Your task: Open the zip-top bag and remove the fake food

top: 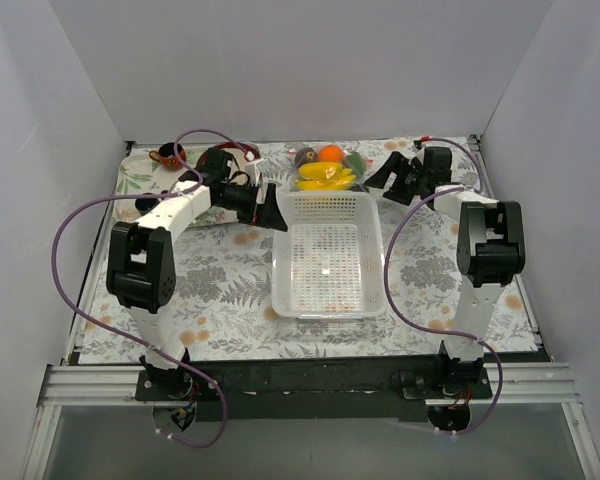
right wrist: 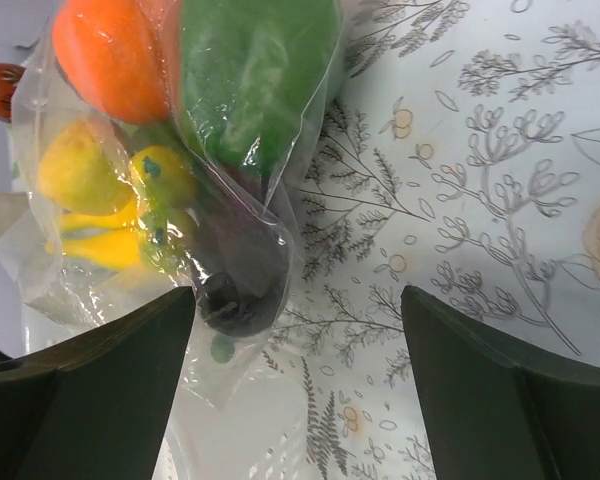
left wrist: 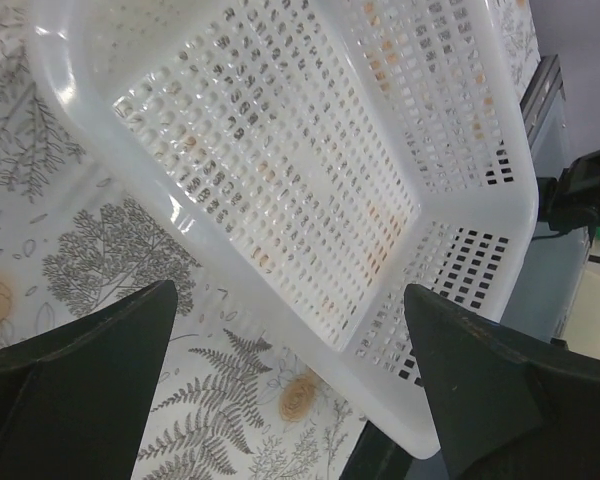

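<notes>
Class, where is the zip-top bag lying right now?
In the top view, the zip-top bag lies far centre on the table, just beyond the far rim of the white basket.

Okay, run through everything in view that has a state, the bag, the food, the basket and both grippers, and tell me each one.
basket: upright, empty.
zip-top bag: lying just beyond the basket; cannot tell if it is sealed.
fake food: inside the bag.
left gripper: jaws open, holding nothing.
right gripper: jaws open, holding nothing.
</notes>
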